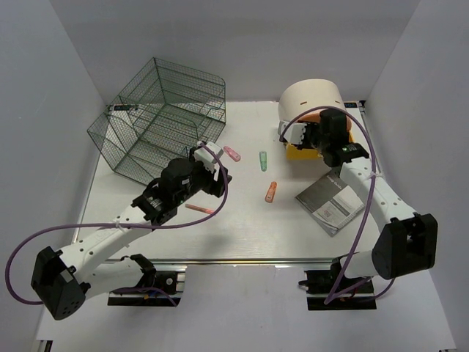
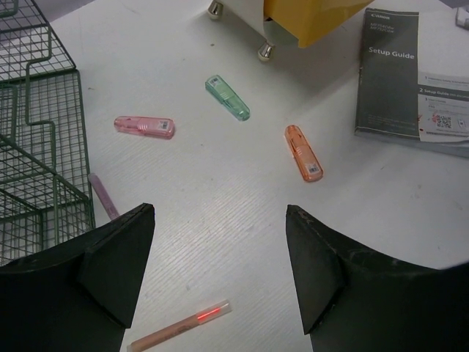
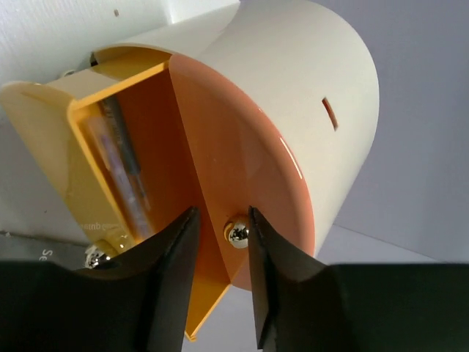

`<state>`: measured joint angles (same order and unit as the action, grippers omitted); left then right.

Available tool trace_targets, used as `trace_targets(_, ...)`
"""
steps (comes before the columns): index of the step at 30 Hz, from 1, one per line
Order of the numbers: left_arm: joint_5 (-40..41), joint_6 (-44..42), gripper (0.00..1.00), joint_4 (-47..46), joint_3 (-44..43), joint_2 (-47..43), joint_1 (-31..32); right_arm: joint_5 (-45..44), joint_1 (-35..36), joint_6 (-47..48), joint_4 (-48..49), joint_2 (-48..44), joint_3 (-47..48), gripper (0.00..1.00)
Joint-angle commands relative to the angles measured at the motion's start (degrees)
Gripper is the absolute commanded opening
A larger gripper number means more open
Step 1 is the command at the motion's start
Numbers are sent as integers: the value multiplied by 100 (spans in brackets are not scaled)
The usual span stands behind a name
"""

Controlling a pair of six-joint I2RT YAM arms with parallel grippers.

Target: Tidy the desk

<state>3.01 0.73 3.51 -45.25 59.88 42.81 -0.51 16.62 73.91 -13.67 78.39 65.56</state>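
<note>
The white desk [image 1: 249, 227] carries a pink marker [image 1: 231, 153] [image 2: 144, 126], a green one [image 1: 263, 160] [image 2: 227, 98], an orange one [image 1: 271, 191] [image 2: 303, 152] and a thin pink pen [image 1: 199, 209] [image 2: 179, 325]. My left gripper [image 1: 216, 172] [image 2: 220, 213] hangs open above the desk, the pen just below it, nothing held. My right gripper [image 1: 311, 136] [image 3: 222, 215] is at the cream-and-orange drawer box [image 1: 311, 95] [image 3: 293, 88]. Its jaws stand open round the metal knob [image 3: 237, 232] of the pulled-out orange drawer [image 3: 110, 169]; a gap shows on the left side. Pens lie inside the drawer.
A dark wire-mesh cage [image 1: 157, 117] [image 2: 37, 147] stands at the back left, with a pale pink stick [image 2: 102, 195] beside it. A grey setup guide booklet [image 1: 331, 202] [image 2: 410, 81] lies at the right. White walls enclose the desk.
</note>
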Motion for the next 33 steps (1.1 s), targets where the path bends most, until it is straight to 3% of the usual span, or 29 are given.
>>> trace_targets(1,-151,120,82,71,-177,85,-18,199,-133,36,-21,124,291,40)
trace_targets(3,-238,278,82,71,-212,173,-18,340,-194,-43,-39,124,317,41)
trace_targets(5,-239,531,69,97,-299,278,35,429,-212,-271,-57,-24,247,40)
trace_targets(6,-117,699,54,132,-352,427,87,621,-238,-437,39,-121,203,37)
trace_targets(7,-55,866,21,202,-439,515,87,736,-264,-943,118,-235,142,33)
trace_targets(8,-20,1294,7,455,-675,594,35,954,-291,-1297,224,-489,-41,19)
trace_targets(9,-106,1585,0,606,-747,743,-26,1113,-300,-1674,338,-631,-139,9)
trace_targets(10,136,1840,0,773,-818,797,-27,1280,-300,-2061,382,-789,-262,0)
trace_targets(11,278,2295,0,1114,-870,832,-27,1578,-300,-2935,444,-1112,-585,0)
trace_targets(15,1227,4010,3,2195,-871,885,-27,2709,-291,-4699,822,-1931,-1560,0)
trace_targets(16,1533,4423,10,2468,-906,920,-27,2941,-300,-4954,970,-2028,-1738,0)
trace_targets(17,1632,5132,35,2958,-932,999,-27,3152,-283,-5243,1076,-2221,-1879,0)
trace_targets(20,1905,6504,73,3934,-1064,1288,-27,3749,-300,-6360,1226,-2267,-2170,0)
trace_targets(21,1949,6771,75,4112,-1090,1377,-27,3856,-291,-6598,1287,-2284,-2240,5)
trace_targets(25,2431,7747,79,4562,-1056,1667,-27,3963,-317,-6714,1665,-2556,-2723,44)
trace_targets(33,2363,8399,77,4510,-968,2597,-80,3726,-502,-6785,2061,-2891,-3304,46)
